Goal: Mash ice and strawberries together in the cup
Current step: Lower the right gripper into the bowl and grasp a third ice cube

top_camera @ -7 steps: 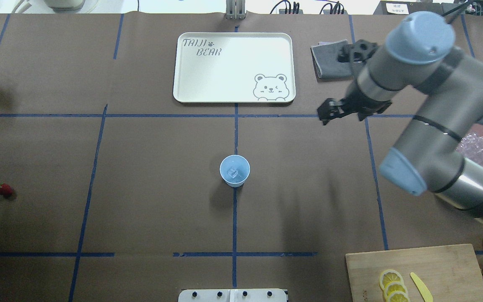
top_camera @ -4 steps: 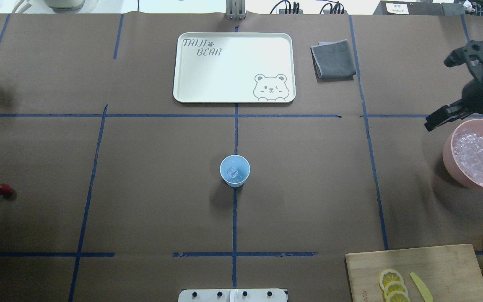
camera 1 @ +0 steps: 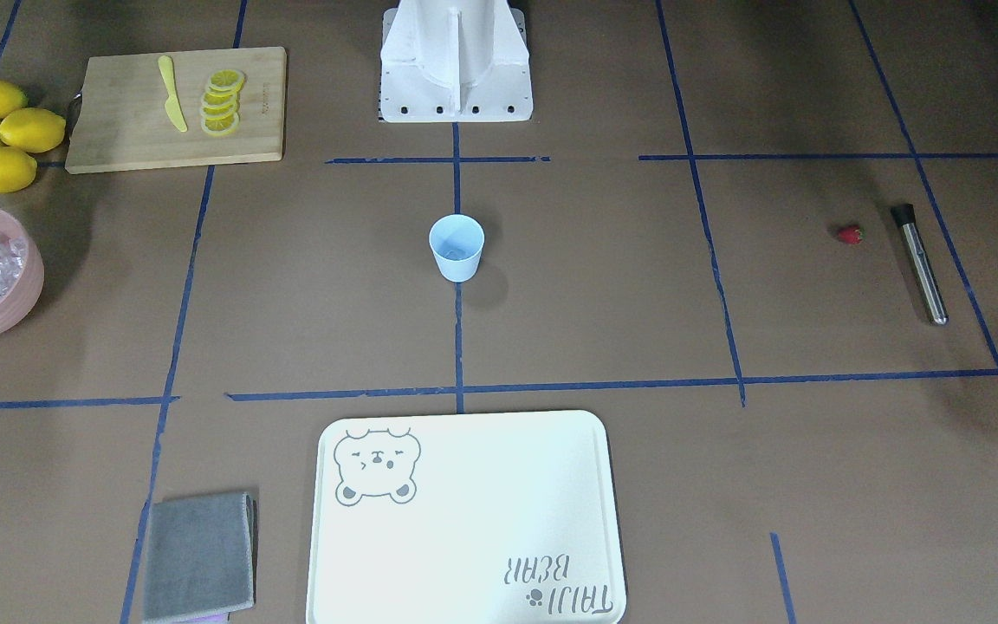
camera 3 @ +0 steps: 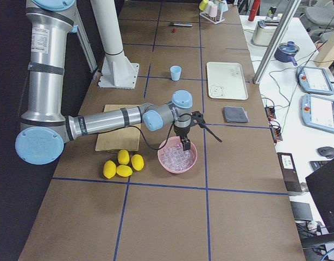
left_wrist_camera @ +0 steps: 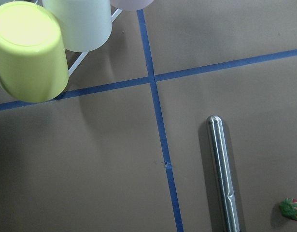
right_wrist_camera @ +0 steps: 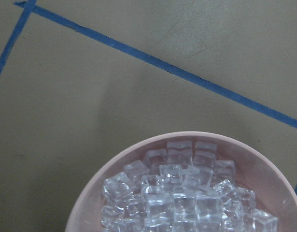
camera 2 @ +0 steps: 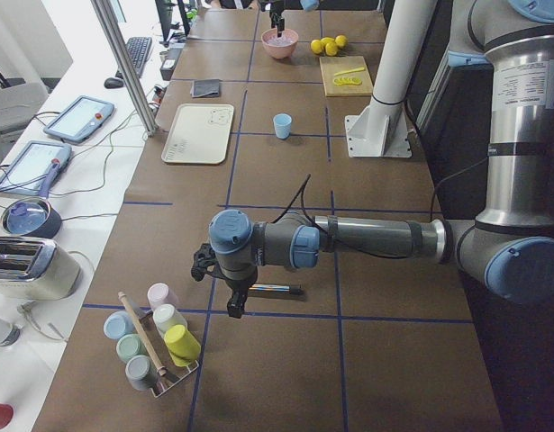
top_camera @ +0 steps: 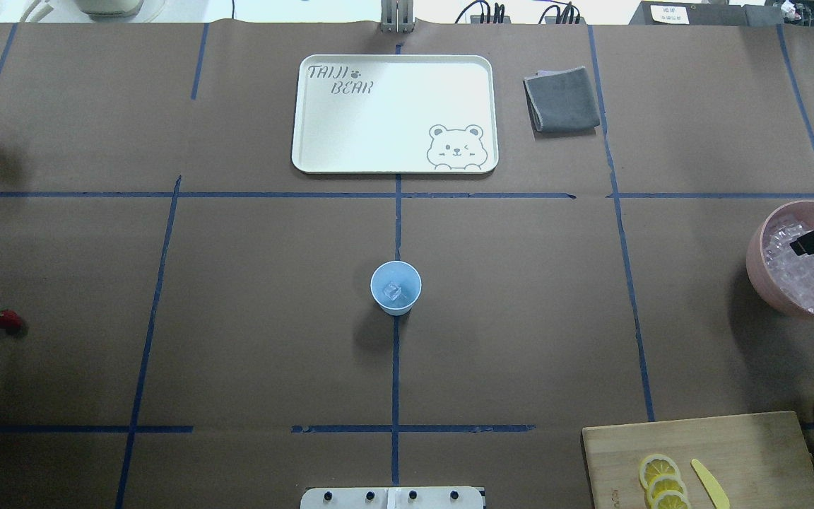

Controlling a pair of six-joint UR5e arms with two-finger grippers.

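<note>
Cup (top_camera: 396, 287) stands upright mid-table (top_camera: 237, 318) with one ice cube (top_camera: 393, 290) in it. Well off to the cup's right is a pink bowl (top_camera: 757, 263) heaped with cubes (right_wrist_camera: 182, 198). My right end effector (top_camera: 813, 201) hangs there empty, spread wide, one finger over the bowl.

Well off to the cup's left the strawberry (top_camera: 7, 319) lies beside a steel rod (camera 1: 923, 264). The left end effector (camera 2: 221, 284) hovers near it; it's open and empty.

I judge this the ice-loading step. Next: drop onto one cube, close, carry it to the cup.
</note>
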